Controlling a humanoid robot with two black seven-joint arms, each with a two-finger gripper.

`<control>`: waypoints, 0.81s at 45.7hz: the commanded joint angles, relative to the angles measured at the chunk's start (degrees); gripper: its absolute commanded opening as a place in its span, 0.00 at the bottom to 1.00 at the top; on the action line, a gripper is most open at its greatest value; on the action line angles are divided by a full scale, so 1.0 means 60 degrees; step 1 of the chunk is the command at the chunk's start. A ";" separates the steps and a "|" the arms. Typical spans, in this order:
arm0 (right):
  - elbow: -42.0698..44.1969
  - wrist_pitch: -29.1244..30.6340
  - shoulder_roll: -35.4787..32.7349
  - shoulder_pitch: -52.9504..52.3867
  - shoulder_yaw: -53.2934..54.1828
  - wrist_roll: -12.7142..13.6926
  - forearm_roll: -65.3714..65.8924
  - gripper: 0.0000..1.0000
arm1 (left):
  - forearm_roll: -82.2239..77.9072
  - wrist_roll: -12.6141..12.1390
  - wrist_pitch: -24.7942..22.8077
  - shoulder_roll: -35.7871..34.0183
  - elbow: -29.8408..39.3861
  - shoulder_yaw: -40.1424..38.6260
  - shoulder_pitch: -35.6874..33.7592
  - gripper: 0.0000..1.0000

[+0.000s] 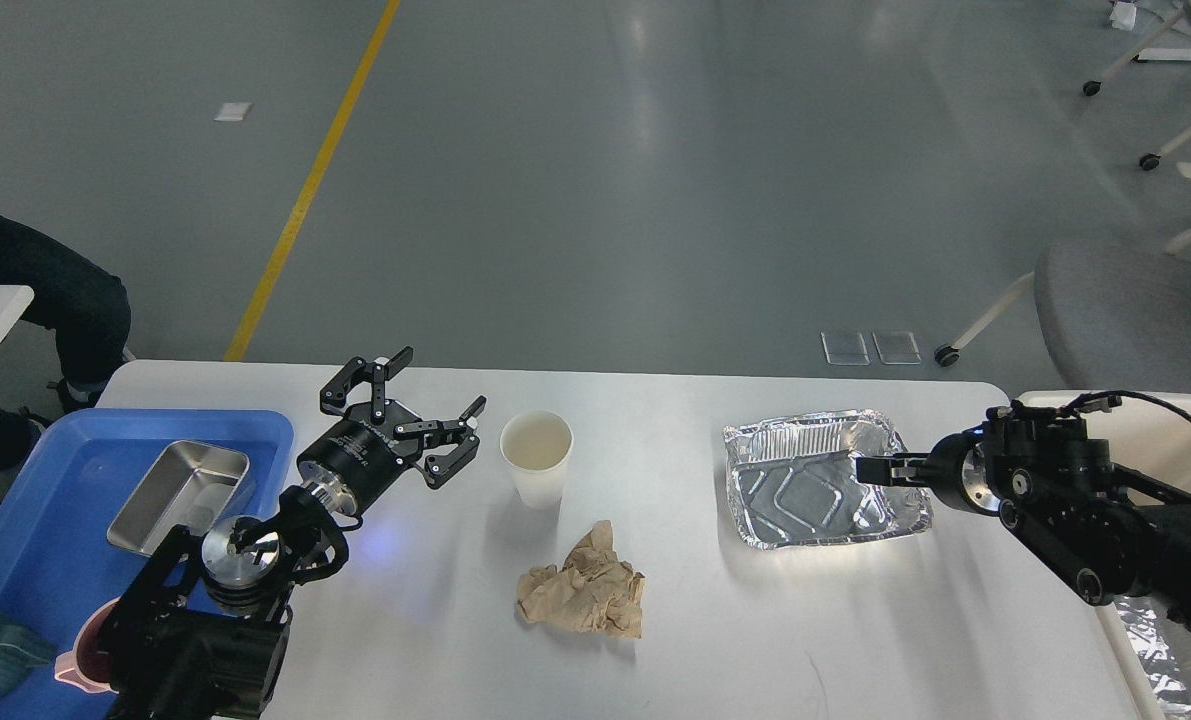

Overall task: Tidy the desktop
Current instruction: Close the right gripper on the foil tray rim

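Head view: right gripper (pixel 870 468) at the foil tray (pixel 823 482), whether clamped I cannot tell
Tray sits right side of desktop (pixel 715 620); left gripper (pixel 417 420) gapes wide beside paper cup (pixel 536 458)

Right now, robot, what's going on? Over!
Left gripper open, empty, beside paper cup. Right gripper at foil tray, fingers unclear. Desktop untidy: crumpled brown paper too.

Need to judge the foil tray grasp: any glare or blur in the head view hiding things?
Head view: sharp overall; bright glare on the foil tray washes out its near rim; the right gripper is dark, its fingers hard to separate; soft shadows on the desktop; ceiling-light streaks on the floor.
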State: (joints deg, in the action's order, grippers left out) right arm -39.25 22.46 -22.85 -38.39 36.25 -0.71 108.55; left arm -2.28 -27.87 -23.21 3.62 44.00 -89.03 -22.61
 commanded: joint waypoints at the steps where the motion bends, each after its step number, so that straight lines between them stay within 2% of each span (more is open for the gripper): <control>1: 0.0140 -0.0154 0.0015 0.0012 -0.0108 -0.0043 -0.0001 1.00 | -0.0001 0.0002 0.0000 -0.0003 0.0035 0.0000 0.0047 1.00; 37: 0.0594 -0.0374 0.0586 0.0085 -0.0108 -0.0262 -0.0103 1.00 | -0.0001 0.0002 0.0000 -0.0018 0.0065 -0.0015 0.0194 1.00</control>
State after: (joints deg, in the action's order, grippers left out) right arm -36.06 20.21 -20.40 -37.99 35.59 -2.25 107.94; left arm -2.29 -27.85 -23.21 3.51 44.39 -89.12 -21.43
